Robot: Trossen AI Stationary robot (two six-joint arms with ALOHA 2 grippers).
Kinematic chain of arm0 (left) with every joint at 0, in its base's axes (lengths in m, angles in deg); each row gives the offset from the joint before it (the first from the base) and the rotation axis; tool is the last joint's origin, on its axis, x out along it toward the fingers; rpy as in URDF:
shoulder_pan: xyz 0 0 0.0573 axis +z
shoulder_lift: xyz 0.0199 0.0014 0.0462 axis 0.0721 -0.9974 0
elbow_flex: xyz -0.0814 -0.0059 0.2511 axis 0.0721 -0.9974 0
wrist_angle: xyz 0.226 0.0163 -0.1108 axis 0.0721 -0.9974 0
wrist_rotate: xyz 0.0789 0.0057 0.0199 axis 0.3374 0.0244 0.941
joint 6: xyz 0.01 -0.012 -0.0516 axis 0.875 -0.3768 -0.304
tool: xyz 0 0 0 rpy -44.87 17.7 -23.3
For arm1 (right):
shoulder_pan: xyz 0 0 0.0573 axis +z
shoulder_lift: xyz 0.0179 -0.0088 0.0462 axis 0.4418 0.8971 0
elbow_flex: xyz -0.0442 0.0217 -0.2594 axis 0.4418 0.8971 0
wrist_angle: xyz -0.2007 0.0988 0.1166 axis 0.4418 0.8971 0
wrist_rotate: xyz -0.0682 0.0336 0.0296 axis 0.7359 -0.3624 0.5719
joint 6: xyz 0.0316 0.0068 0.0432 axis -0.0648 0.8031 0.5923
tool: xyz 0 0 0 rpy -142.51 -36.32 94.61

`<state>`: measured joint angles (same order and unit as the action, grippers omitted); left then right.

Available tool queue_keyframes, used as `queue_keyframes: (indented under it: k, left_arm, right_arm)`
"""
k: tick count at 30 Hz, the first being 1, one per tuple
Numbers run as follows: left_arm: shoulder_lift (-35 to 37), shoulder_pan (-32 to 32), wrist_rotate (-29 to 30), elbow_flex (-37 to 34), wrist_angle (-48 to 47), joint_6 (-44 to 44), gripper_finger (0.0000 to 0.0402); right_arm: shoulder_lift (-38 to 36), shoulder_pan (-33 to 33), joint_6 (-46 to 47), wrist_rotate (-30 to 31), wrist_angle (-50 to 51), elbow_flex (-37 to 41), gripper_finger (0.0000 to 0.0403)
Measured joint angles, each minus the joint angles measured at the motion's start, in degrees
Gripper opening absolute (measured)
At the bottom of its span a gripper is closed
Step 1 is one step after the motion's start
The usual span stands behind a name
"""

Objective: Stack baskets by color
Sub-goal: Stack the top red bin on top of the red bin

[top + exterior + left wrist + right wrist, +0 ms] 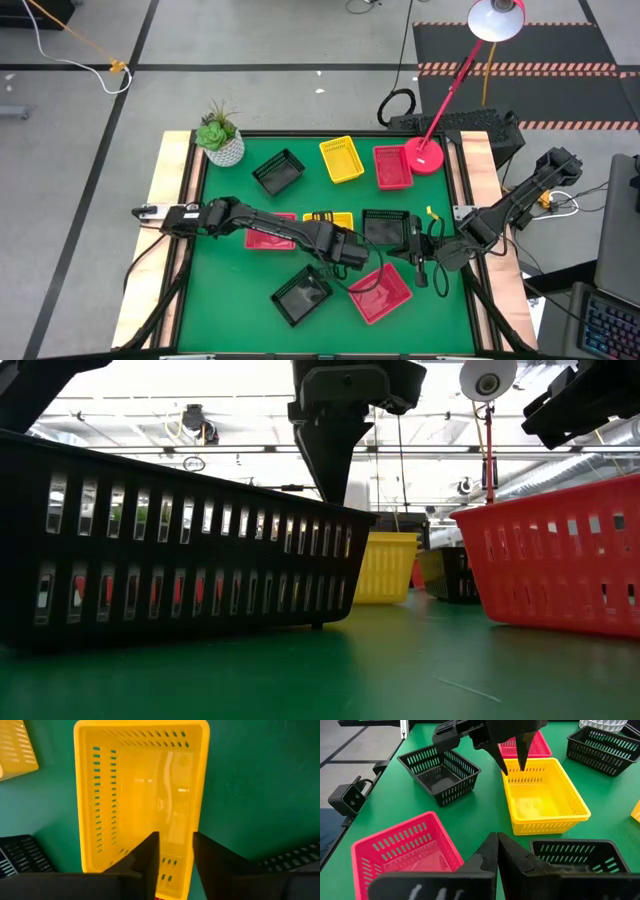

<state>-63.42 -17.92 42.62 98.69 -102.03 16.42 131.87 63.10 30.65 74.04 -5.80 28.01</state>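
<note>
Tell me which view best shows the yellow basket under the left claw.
Left wrist view: the yellow mesh-sided plastic basket fills it, straddled by the left claw. The right wrist view shows it whole but farther off; the high view mostly hides it under the arm; the low view catches one end.

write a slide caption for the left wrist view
Left claw open astride the right-hand long wall of a yellow basket on the green table.

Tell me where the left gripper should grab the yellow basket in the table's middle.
Take the yellow basket by a long side wall, from above, one finger inside and one outside. It sits upright and open-topped with thin rims. The left gripper already straddles that long rim, fingers apart.
</note>
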Motion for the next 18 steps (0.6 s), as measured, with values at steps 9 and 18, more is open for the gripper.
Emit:
queue_keyframes:
  k: [9, 18]
  left_arm:
    - [1.78, -0.01, -0.05, 0.07, 0.41, 1.43, 0.0171]
    - [9.02, -3.11, 4.72, 0.20, 0.65, 2.27, 0.0144]
  right_arm:
    - [0.00, 0.00, 1.12, -0.02, -0.01, 0.00, 0.0000]
    - [0.02, 0.00, 4.15, 0.00, -0.20, 0.00, 0.0000]
